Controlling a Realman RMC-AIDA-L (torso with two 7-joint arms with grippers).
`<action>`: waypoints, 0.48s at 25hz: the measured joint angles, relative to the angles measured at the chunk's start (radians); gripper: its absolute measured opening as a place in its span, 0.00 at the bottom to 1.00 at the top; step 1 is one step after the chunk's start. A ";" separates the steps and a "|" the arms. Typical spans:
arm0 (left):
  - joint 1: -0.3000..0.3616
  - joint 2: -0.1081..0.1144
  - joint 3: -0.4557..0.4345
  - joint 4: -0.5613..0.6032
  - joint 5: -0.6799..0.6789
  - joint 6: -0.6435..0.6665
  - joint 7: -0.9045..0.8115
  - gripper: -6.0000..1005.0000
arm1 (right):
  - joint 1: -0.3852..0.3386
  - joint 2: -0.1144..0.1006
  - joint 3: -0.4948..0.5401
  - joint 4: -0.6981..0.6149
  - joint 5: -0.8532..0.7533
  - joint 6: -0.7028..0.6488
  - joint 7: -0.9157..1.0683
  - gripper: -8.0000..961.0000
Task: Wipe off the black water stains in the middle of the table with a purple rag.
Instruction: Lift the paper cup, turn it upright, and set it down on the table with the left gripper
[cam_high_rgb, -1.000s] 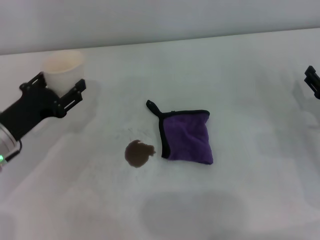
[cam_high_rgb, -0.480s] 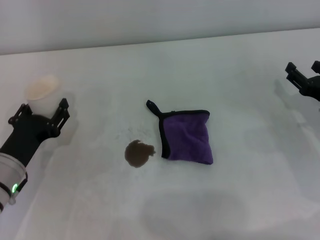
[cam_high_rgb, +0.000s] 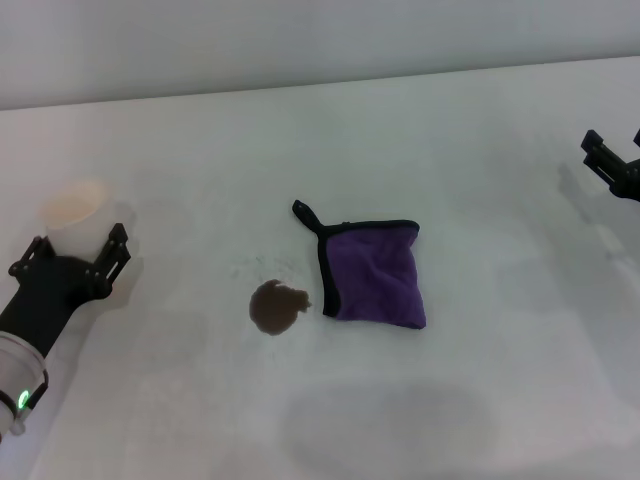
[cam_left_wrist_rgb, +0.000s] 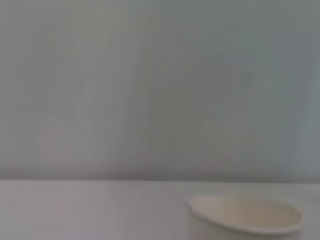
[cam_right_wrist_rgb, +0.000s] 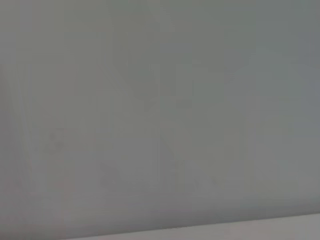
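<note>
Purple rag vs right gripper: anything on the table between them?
Nothing. In the head view, only bare table separates the purple rag from the right gripper at the right edge.

No text, label, brand, number or sign can be read anywhere. The purple rag (cam_high_rgb: 375, 274), the white paper cup (cam_high_rgb: 75, 213) and the table (cam_high_rgb: 480, 150) are seen to be unmarked, and nothing legible is carried by the left gripper (cam_high_rgb: 72, 254).
</note>
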 joint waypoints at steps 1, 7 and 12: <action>0.002 0.000 0.000 0.000 0.000 -0.004 0.001 0.72 | 0.000 0.000 0.000 0.000 0.000 0.001 0.000 0.84; 0.016 0.000 0.000 0.001 0.000 -0.017 0.001 0.74 | -0.001 0.000 -0.010 -0.001 0.000 0.003 0.000 0.84; 0.035 0.000 0.000 0.004 0.000 -0.012 0.001 0.77 | -0.001 0.000 -0.011 -0.002 0.000 0.004 0.000 0.84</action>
